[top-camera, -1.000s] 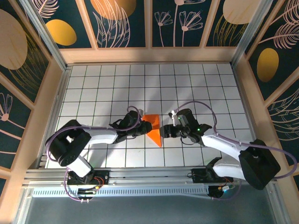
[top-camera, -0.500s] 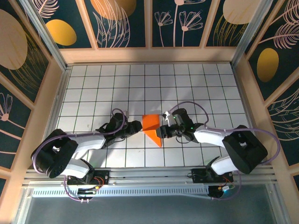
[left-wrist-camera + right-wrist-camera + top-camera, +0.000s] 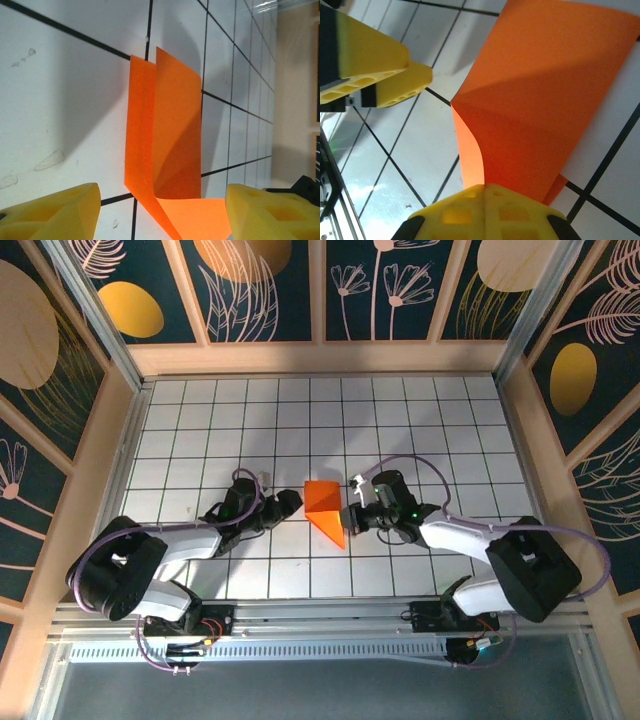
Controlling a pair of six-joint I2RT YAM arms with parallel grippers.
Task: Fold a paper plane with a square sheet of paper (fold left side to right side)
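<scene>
Top external view: the folded orange sheet of paper (image 3: 323, 502) sits near the middle of the tiled tabletop (image 3: 200, 420), its point aimed toward the arm bases. Your left hand (image 3: 288, 504) lies just beside its left edge, and your right hand (image 3: 349, 517) meets its right edge.

Left wrist view: your left hand (image 3: 161, 200) is spread, its yellow fingers (image 3: 52, 212) wide apart. A flap of the sheet lies between them, and two panels (image 3: 165, 125) stand upright beyond.

Right wrist view: your right hand (image 3: 485, 197) is pressed together, pinching the sheet (image 3: 545, 100) at its near edge. The left hand's fingers (image 3: 385, 75) sit just beside the paper.
</scene>
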